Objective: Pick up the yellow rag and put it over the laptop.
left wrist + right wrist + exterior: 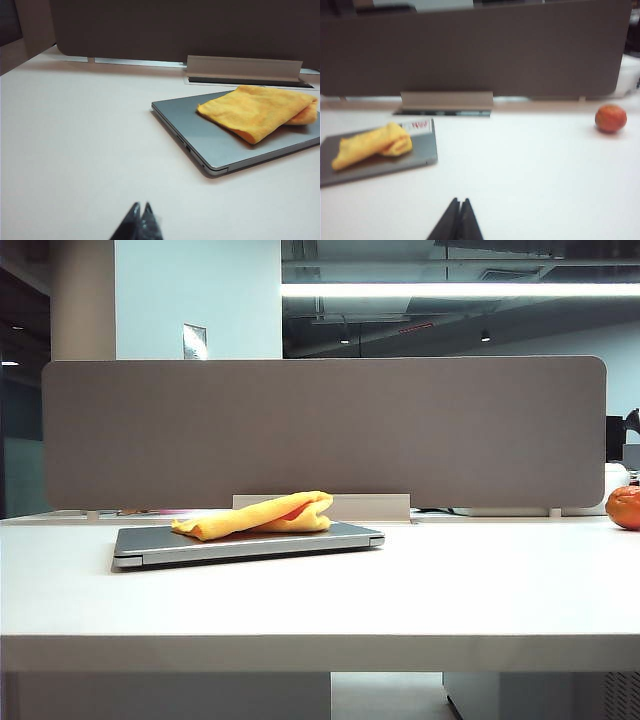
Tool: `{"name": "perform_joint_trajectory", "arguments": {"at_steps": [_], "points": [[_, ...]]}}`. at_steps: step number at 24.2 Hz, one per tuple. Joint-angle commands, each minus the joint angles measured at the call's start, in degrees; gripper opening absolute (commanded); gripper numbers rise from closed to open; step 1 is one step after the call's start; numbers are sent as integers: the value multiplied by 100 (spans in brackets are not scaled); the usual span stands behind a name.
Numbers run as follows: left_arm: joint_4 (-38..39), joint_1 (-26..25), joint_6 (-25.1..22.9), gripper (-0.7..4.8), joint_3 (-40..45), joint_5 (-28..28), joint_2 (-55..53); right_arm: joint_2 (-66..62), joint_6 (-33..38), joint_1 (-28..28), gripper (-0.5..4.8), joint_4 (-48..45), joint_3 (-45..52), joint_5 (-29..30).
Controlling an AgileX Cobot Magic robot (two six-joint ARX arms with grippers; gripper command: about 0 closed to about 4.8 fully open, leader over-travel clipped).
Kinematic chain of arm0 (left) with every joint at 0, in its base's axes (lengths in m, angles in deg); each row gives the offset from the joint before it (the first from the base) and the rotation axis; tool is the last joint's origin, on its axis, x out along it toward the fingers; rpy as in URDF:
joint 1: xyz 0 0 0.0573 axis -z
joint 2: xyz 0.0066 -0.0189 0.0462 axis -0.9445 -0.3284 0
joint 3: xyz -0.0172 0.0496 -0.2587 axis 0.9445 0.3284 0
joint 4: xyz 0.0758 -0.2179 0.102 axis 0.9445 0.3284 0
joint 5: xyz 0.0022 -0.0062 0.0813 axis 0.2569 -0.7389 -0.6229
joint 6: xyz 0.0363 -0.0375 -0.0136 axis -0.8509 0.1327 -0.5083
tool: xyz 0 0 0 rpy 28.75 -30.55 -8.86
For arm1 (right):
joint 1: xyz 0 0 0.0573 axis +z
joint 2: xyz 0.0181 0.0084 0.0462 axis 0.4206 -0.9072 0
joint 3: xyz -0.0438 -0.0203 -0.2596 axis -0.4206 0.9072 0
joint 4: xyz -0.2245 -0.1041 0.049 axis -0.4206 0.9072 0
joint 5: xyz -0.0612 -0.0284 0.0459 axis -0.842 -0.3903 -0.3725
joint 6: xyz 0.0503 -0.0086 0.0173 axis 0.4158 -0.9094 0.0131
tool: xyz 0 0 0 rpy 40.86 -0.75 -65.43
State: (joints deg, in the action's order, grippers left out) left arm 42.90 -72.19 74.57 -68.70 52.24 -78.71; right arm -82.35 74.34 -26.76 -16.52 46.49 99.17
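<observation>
The yellow rag lies folded on the closed lid of the silver-grey laptop, left of the table's middle. Both wrist views show the same: the rag rests on the laptop, and likewise the rag on the laptop, whose white sticker peeks out behind it. My left gripper is shut and empty, well back from the laptop over bare table. My right gripper is shut and empty too, away from the laptop's side. Neither arm shows in the exterior view.
A long grey divider panel stands along the table's far edge. A round orange fruit sits at the far right, also seen as the fruit. A pale bracket stands at the panel's foot behind the laptop.
</observation>
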Motion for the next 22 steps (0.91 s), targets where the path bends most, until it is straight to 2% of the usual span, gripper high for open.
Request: {"name": "perform_joint_trajectory", "arguments": {"at_steps": [1,4,10,22], "points": [[-72,-4,-20,-6,-17,-15,-4,-11,-57,7,-5,-654,378,-26],[-72,-4,-20,-6,-17,-17,-4,-11,-15,7,-5,-1239,892,-22],[-72,-4,-20,-6,-17,-15,-4,-11,511,9,-5,-2809,2085,-22],[-68,-2,-20,-6,-17,-11,-4,291,153,-66,-5,-2520,2605,-284]]}}
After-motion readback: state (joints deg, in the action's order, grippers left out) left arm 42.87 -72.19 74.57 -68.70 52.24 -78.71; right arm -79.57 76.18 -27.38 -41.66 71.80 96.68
